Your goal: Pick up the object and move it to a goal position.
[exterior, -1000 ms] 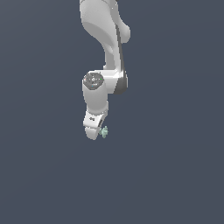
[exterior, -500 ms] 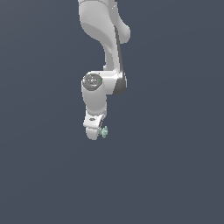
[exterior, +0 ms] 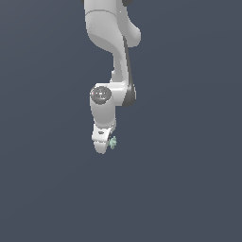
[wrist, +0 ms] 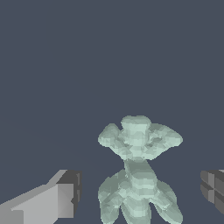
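Note:
The object [wrist: 138, 175] is a small pale mint-green lumpy thing with knobbly lobes. In the wrist view it sits between my two fingers, with a gap on each side. One grey finger [wrist: 65, 197] is on one side and the other finger [wrist: 212, 188] is at the frame's edge. My white gripper [exterior: 105, 147] is open and low over the grey floor. In the exterior view the object [exterior: 113, 142] shows as a tiny green spot at the gripper's tip, on the exterior view's right side of it. The fingertips are mostly hidden there by the hand.
A plain dark grey floor [exterior: 189, 189] fills both views. The white arm [exterior: 111, 38] comes down from the top of the exterior view. No other objects show.

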Motion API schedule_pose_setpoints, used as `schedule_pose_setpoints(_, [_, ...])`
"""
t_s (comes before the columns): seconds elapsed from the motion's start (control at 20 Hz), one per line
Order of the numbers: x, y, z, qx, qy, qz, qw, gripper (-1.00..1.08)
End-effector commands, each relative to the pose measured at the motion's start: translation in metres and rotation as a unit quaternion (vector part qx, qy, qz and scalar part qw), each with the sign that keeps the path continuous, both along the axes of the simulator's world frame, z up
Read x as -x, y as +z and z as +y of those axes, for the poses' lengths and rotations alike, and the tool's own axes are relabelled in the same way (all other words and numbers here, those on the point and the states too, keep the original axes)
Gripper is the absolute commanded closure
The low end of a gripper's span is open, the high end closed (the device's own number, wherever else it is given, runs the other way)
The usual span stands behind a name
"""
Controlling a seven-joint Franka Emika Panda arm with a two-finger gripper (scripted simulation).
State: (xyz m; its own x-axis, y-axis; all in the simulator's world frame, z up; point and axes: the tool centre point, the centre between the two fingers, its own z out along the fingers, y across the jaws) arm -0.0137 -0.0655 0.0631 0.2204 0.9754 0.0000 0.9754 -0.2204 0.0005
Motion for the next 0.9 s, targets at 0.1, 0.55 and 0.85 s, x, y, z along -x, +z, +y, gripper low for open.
schedule_pose_setpoints(0.1, [0.0,-0.019,0.0,0.0,0.001,0.0,1.0,-0.92])
schedule_pose_setpoints(0.55, [0.0,-0.024,0.0,0.0,0.001,0.0,1.0,1.08])
schedule_pose_setpoints(0.85, [0.0,-0.024,0.0,0.0,0.001,0.0,1.0,1.08])
